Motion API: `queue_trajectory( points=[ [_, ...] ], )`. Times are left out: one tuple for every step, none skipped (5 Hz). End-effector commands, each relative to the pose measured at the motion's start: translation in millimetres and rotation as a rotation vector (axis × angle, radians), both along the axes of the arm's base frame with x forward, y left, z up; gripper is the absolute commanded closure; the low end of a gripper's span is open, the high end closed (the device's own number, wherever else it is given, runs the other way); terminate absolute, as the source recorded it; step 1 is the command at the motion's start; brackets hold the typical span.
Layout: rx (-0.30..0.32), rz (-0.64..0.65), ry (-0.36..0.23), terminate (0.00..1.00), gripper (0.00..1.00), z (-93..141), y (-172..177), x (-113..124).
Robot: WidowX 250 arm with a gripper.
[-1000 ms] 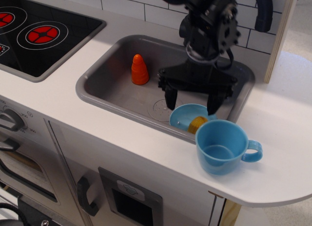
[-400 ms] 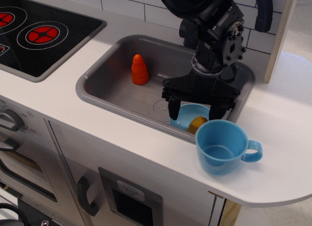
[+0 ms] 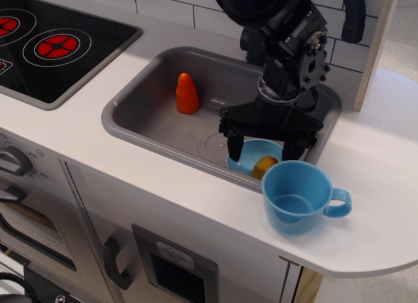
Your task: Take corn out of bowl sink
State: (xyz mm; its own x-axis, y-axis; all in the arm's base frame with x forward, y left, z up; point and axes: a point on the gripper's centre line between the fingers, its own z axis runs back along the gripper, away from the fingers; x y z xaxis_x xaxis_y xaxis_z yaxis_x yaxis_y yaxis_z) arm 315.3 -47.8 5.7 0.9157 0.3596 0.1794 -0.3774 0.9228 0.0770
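Note:
The yellow corn point(image 3: 266, 164) lies in the light-blue bowl point(image 3: 251, 153), which sits in the front right corner of the grey sink point(image 3: 150, 113). My black gripper point(image 3: 263, 149) is open and lowered over the bowl, one finger point(image 3: 234, 149) at the bowl's left side and the other finger point(image 3: 291, 149) at its right. The corn lies between the fingers, a little below them. Small parts of the bowl's back edge are hidden by the gripper.
An orange ridged cone point(image 3: 187, 93) stands upright at the sink's back left. A blue mug point(image 3: 298, 195) with a handle stands on the white counter point(image 3: 366, 159) just in front of the bowl, close to the gripper. A stove top point(image 3: 52, 45) is at the far left.
The gripper has moved down a little over the bowl and corn. It stays open. Nothing else moved.

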Motion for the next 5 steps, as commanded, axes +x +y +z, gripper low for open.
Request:
queue_trajectory(
  points=[
    [-0.056, -0.006, -0.027, 0.0, 0.0, -3.6, -5.7, 5.5],
    [-0.109, -0.018, -0.012, 0.0, 0.0, -3.0, -6.1, 6.6],
    [-0.155, -0.011, -0.019, 0.0, 1.0, 2.1, -6.8, 8.7],
    [-0.167, -0.011, -0.026, 0.0, 1.0, 11.4, -6.2, 9.2],
    [-0.179, 0.0, -0.058, 0.0, 1.0, 31.9, -4.4, 15.2]
  ],
)
